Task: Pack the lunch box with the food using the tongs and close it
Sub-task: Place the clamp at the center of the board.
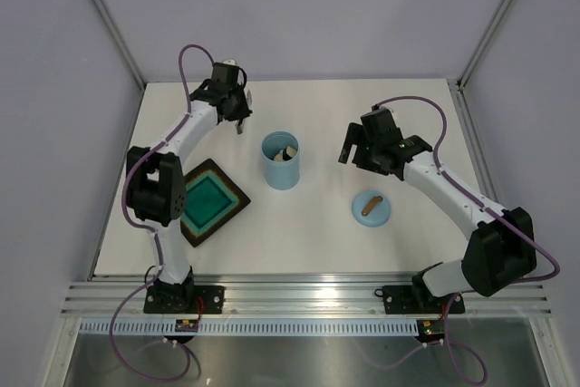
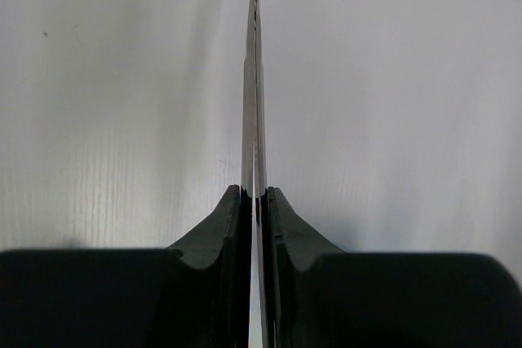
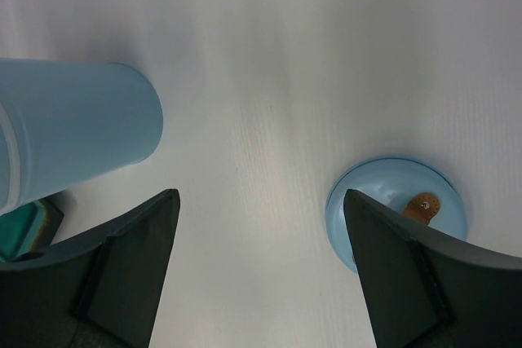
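The light blue lunch box stands upright mid-table without its lid, and pieces of food show inside it. Its round blue lid with the brown handle lies flat on the table to the right. My left gripper hangs behind and left of the box, shut on the silvery tongs. The tongs' arms are pressed together and run straight out from between the fingers. My right gripper is open above bare table, with the lunch box to its left and the lid by its right finger.
A flat dark square tray with a teal inside lies left of the lunch box, near the left arm's base; its corner shows in the right wrist view. Grey walls and metal posts enclose the white table.
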`<move>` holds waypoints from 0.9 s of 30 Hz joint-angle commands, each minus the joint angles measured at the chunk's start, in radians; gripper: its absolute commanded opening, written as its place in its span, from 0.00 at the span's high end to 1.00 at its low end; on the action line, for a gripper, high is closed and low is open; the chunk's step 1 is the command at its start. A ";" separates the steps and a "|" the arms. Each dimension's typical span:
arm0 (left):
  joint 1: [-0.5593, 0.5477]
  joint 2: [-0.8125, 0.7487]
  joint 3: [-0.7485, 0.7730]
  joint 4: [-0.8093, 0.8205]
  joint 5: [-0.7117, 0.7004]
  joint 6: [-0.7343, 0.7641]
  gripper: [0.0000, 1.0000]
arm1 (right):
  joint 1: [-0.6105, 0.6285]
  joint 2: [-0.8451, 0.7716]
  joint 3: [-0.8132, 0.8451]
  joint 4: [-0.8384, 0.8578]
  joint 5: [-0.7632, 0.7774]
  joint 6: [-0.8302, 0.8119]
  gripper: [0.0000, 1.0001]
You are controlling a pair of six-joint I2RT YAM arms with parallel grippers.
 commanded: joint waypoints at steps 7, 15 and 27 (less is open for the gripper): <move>0.014 0.113 0.050 0.065 0.014 -0.011 0.86 | 0.007 -0.049 -0.013 -0.026 0.063 0.006 0.10; 0.014 0.176 0.040 0.010 0.002 -0.016 0.38 | 0.005 -0.074 -0.033 -0.040 0.100 0.013 0.10; 0.025 0.233 0.134 -0.055 -0.015 0.022 0.08 | -0.010 -0.158 -0.094 -0.129 0.211 0.033 0.05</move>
